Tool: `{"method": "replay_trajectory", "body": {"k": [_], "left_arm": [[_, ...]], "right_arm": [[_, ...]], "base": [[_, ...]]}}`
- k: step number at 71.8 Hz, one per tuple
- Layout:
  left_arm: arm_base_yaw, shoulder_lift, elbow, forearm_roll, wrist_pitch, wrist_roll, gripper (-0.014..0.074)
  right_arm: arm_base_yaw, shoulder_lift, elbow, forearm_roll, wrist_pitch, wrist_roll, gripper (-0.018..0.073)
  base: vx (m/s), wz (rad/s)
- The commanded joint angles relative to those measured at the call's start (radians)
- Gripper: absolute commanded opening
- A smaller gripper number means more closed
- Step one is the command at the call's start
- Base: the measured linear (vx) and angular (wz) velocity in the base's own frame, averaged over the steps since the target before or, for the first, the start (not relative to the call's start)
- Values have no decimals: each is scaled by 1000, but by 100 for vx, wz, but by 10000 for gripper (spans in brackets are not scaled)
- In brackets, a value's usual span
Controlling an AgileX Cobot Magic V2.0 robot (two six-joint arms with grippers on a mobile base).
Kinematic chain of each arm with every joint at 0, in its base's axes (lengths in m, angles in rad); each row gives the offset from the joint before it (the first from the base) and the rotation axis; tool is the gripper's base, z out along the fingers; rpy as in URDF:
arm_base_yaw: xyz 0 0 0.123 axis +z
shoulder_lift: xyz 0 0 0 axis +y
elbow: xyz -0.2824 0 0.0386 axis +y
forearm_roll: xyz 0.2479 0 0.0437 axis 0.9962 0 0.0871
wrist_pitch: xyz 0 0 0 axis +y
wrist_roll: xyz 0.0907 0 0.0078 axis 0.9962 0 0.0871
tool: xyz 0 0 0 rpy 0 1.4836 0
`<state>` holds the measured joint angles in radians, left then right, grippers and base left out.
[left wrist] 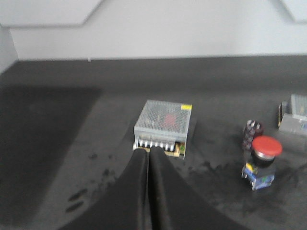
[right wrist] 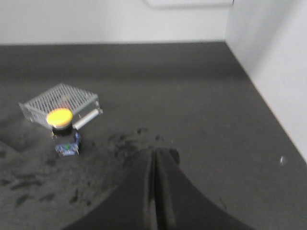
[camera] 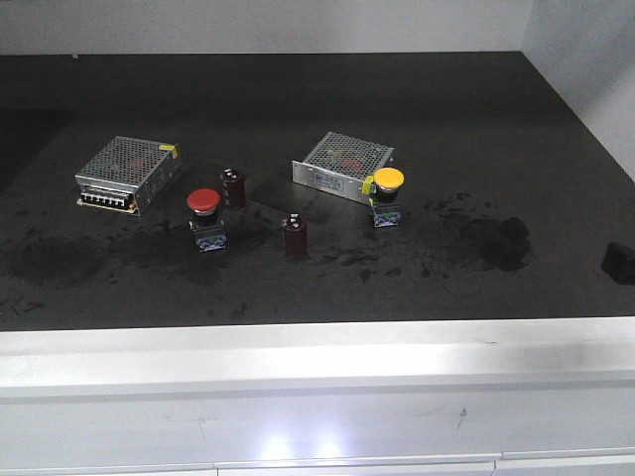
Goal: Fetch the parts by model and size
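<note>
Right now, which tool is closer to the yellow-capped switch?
Right. The yellow-capped switch lies just ahead and left of the right tool. The left tool points at a power supply box, and the switch is outside its view.

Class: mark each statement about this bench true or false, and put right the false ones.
1. The red-capped switch stands upright on the table. True.
2. The yellow-capped switch lies on its side. False: it stands upright, just in front of the right power supply box.
3. Two dark brown capacitors stand between the two switches. True.
4. The left gripper holds the red-capped switch. False: it is shut on nothing, and the switch stands untouched on the table.
5. The right gripper is shut and holds nothing. True.
</note>
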<state>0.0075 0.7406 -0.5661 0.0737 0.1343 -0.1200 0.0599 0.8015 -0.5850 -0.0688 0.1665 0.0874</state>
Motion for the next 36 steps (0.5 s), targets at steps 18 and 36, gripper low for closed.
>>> {"method": "replay_trajectory", "body": {"k": [18, 36], "left_arm": [[-7, 63, -38, -1, -43, -10, 19], [-7, 83, -39, -2, -41, -10, 269]], "right_arm": [[-5, 57, -37, -12, -79, -7, 27], [-5, 57, -37, -47, -75, -7, 338]], "base": [[0, 0], [0, 0]]}}
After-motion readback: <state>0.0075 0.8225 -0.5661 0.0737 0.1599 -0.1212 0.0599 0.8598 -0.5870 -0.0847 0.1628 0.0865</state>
